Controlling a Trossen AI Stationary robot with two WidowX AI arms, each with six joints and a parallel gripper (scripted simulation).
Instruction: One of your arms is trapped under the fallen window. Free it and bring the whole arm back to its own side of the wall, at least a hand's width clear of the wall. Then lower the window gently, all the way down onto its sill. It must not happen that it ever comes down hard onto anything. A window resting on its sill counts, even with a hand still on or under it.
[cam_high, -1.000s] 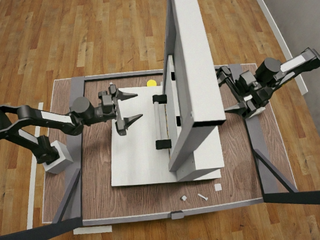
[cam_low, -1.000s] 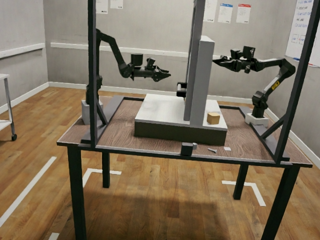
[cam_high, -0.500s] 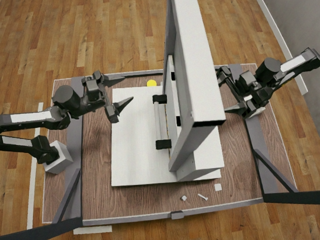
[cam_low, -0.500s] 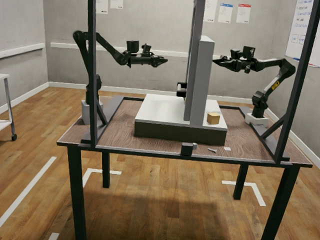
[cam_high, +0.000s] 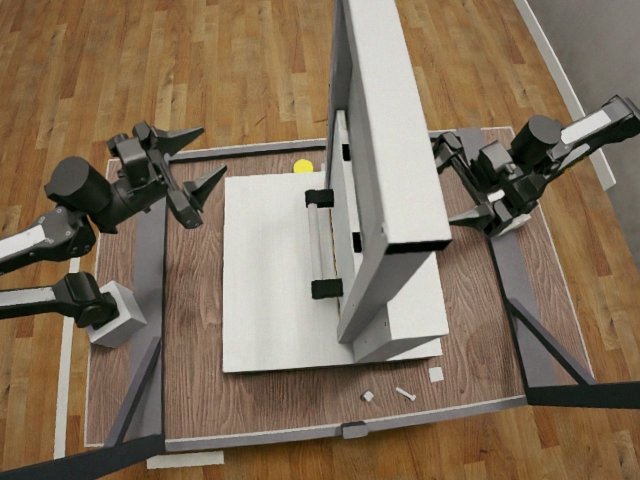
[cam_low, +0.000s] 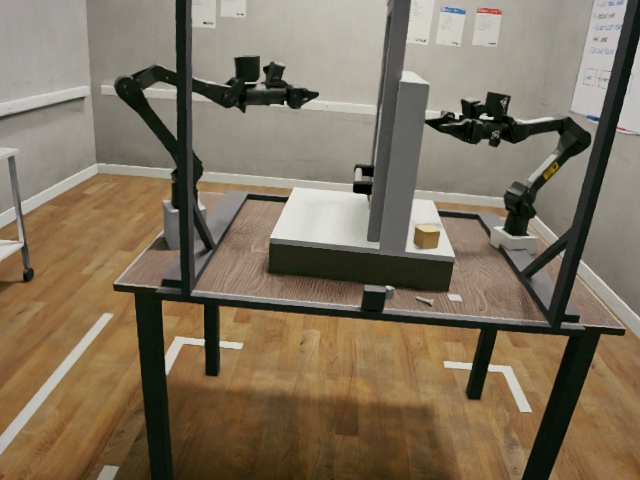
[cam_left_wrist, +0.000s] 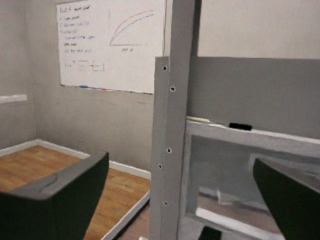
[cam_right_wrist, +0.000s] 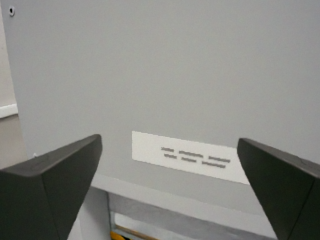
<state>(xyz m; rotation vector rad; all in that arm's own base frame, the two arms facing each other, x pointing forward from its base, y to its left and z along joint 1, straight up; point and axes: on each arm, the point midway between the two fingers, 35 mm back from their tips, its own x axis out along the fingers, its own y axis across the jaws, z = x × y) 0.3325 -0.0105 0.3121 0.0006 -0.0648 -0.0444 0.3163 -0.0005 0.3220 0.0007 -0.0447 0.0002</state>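
A tall grey wall (cam_high: 387, 129) stands on a white platform (cam_high: 268, 273) across the table's middle. The window sash sits low in it. Its white handle bar (cam_high: 321, 242) with black brackets faces the left arm's side and also shows in the exterior view (cam_low: 363, 180). I cannot tell whether the sash touches the sill. My left gripper (cam_high: 214, 148) is open and empty, raised high and well clear of the wall (cam_low: 400, 155). Its wrist view shows the wall's frame post (cam_left_wrist: 170, 150). My right gripper (cam_high: 444, 180) is open and empty, high on its own side, facing the wall panel (cam_right_wrist: 185, 157) closely.
A tan wooden block (cam_low: 426, 236) lies on the platform on the right arm's side. A yellow disc (cam_high: 303, 165) lies at the far table edge. Small white bits (cam_high: 405, 394) lie near the front edge. Dark frame posts (cam_low: 181, 144) rise at the table's corners.
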